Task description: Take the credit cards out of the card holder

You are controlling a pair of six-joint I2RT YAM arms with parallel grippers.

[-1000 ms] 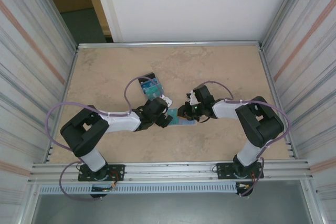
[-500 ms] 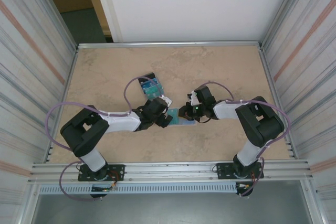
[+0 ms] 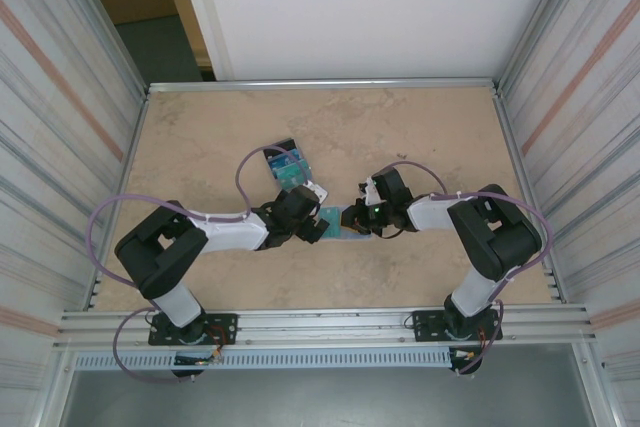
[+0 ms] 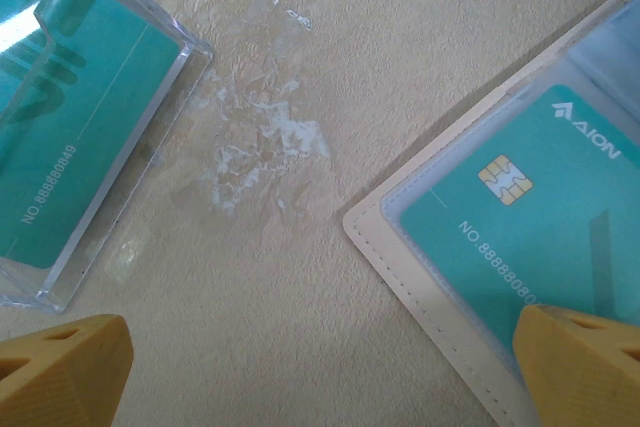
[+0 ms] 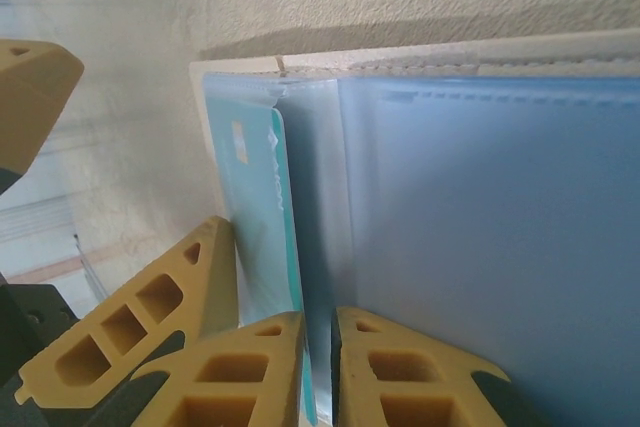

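As card holder sleeve [image 4: 398, 209] covers teal card [image 4: 520, 237], clear case [image 4: 95, 137] nearby

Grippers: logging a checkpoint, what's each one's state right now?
Left gripper: open, gripping nothing.
Right gripper: part open at the edge of the teal card.

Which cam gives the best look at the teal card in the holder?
Left wrist: teal card lies face-up, chip and print visible, in the card holder. Right wrist: a foreshortened strip at the right gripper. Top external: a tiny teal patch.
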